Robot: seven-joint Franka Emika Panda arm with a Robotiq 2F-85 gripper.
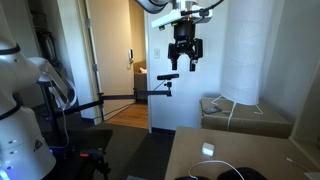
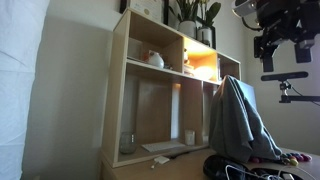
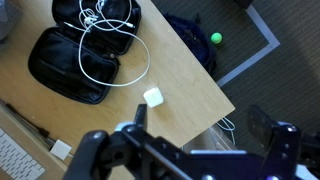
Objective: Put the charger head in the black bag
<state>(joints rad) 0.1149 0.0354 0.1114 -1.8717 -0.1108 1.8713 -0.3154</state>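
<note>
The charger head [image 3: 153, 97] is a small white block lying on the wooden table [image 3: 180, 75], beside the black bag [image 3: 72, 63]. A thin white cord [image 3: 112, 55] loops over the bag and onto the table. In an exterior view the charger head [image 1: 208, 150] lies on the table with the black bag [image 1: 226, 174] at the frame's bottom edge. My gripper [image 1: 185, 52] hangs high above the table, open and empty. It also shows in the wrist view [image 3: 200, 125] and in an exterior view [image 2: 281, 45].
A tan box [image 1: 246, 116] stands behind the table. A wooden shelf unit [image 2: 165, 90] with a grey cloth [image 2: 238, 120] stands nearby. A green ball [image 3: 215, 39] lies on the dark floor. A keyboard [image 3: 14, 160] lies at the table's edge.
</note>
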